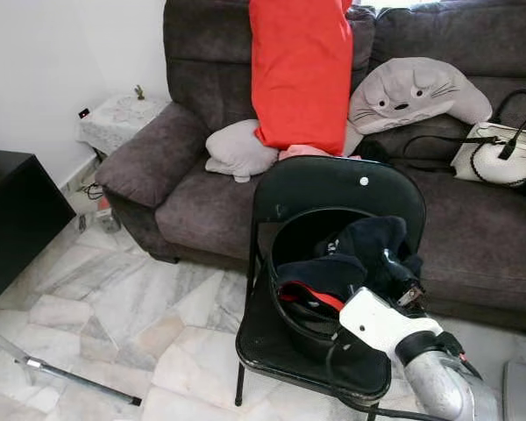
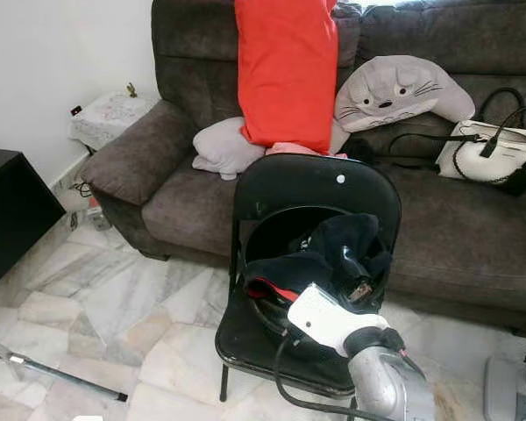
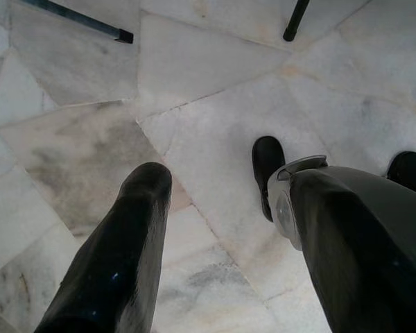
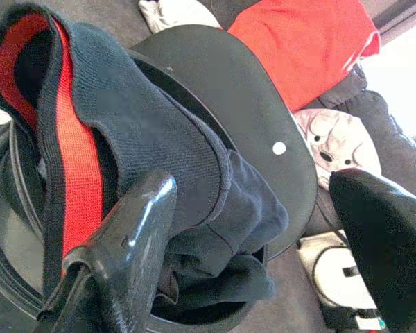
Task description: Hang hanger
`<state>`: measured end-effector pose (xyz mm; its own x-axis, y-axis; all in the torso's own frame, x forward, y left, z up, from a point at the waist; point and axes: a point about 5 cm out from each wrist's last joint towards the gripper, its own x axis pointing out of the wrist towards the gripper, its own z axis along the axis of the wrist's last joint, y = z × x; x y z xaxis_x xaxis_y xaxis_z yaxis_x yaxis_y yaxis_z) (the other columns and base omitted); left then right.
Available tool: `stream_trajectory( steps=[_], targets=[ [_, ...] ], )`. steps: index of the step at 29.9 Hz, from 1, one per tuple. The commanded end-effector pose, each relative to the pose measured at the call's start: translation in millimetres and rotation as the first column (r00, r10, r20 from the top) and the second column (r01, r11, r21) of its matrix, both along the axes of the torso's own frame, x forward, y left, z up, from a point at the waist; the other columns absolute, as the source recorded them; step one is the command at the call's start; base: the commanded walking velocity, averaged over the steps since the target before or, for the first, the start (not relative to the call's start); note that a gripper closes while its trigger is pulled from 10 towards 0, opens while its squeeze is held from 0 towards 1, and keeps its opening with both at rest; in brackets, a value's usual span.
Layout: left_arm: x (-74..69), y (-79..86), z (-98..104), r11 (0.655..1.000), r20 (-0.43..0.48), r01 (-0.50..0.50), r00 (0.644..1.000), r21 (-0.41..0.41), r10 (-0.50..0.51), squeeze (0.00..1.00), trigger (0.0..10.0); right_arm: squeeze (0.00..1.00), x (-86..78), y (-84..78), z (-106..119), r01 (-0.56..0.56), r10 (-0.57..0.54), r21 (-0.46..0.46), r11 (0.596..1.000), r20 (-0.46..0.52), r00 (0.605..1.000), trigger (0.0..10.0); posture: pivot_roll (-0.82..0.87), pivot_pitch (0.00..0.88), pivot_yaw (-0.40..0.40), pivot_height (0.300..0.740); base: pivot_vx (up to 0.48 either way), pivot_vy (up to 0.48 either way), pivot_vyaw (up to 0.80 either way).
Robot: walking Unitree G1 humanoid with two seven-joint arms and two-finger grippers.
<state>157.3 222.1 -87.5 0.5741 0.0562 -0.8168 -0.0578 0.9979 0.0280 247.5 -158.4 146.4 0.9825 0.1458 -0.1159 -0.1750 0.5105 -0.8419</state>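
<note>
**Right gripper at garment in bucket**

The right gripper (image 4: pixel 249 229) reached with fingers spread over the dark garment (image 1: pixel 359 254), which lay in a black bucket (image 1: pixel 285 263) on the folding chair (image 1: pixel 333 189) at lower centre. The left gripper (image 3: pixel 222 236) hung spread above the marble floor (image 3: pixel 215 83). No hanger was discernible.

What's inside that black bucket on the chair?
The black bucket holds a dark navy garment with red trim, spilling over its rim. The right gripper hovers open over it. Anything beneath the cloth, such as a hanger, is covered.
</note>
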Motion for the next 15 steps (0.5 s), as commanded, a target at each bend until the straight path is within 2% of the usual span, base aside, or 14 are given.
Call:
stream_trajectory(
  steps=[1,9,15],
  targets=[
    [-8.8,2.7,-3.3,1.000,-0.032,-0.014,0.999,-0.002,0.014,0.00,10.0,0.00,-2.1,6.7,-1.1,-0.021,0.021,0.021,1.000,-0.003,1.000,10.0,-0.08,0.092,0.101,0.740,0.000,0.000,0.00],
    [-8.8,2.4,-3.2,1.000,-0.031,-0.008,0.999,-0.002,0.008,0.00,10.0,0.00,-11.8,15.1,-3.7,-0.051,0.053,0.058,0.997,-0.018,0.998,10.0,-0.09,0.088,0.106,0.740,0.000,0.000,0.00],
    [-8.2,1.7,-3.1,1.000,-0.029,-0.006,1.000,-0.004,0.005,0.00,10.0,0.00,-12.9,14.5,-7.6,-0.051,0.053,0.057,0.997,-0.036,0.998,10.0,-0.09,0.085,0.105,0.740,0.000,0.000,0.00]
  ],
)
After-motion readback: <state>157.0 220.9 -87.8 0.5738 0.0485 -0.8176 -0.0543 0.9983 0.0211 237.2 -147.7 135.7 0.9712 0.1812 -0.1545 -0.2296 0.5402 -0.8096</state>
